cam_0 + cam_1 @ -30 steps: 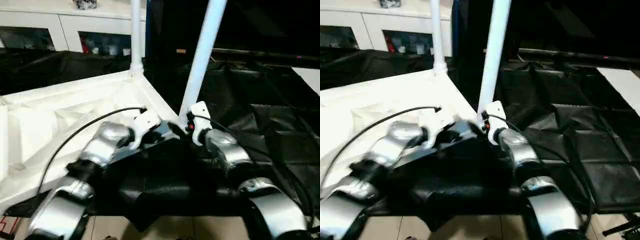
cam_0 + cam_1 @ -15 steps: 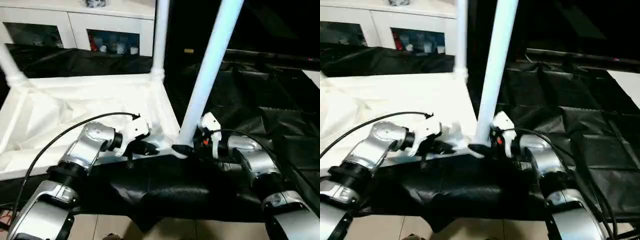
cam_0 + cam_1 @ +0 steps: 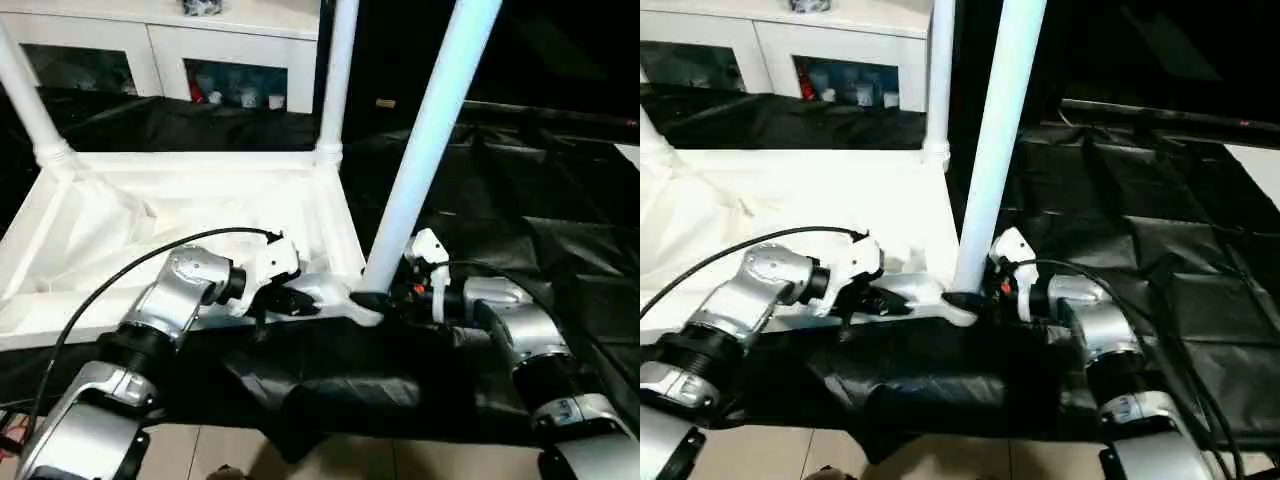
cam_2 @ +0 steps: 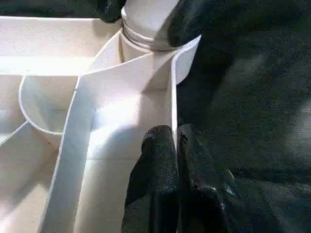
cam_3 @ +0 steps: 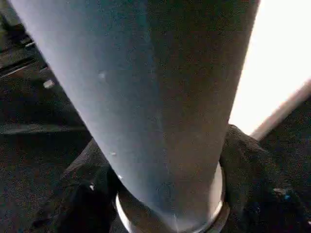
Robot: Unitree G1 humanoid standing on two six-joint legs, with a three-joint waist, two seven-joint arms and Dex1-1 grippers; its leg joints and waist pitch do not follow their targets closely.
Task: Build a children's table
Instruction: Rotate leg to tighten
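The children's table is all white plastic and lies upside down, its ribbed underside facing up. Three tapered tubular legs stand upright in rounded corner sockets: the far-left leg at ten o'clock, the far-right leg at twelve, and the near-right leg, thickest in view and leaning slightly toward one o'clock, seated in the nearest socket.

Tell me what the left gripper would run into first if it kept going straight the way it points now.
Probably the corner socket holding the near leg. The left gripper is pinched shut on the tabletop's thin rim wall, which runs straight to that socket.
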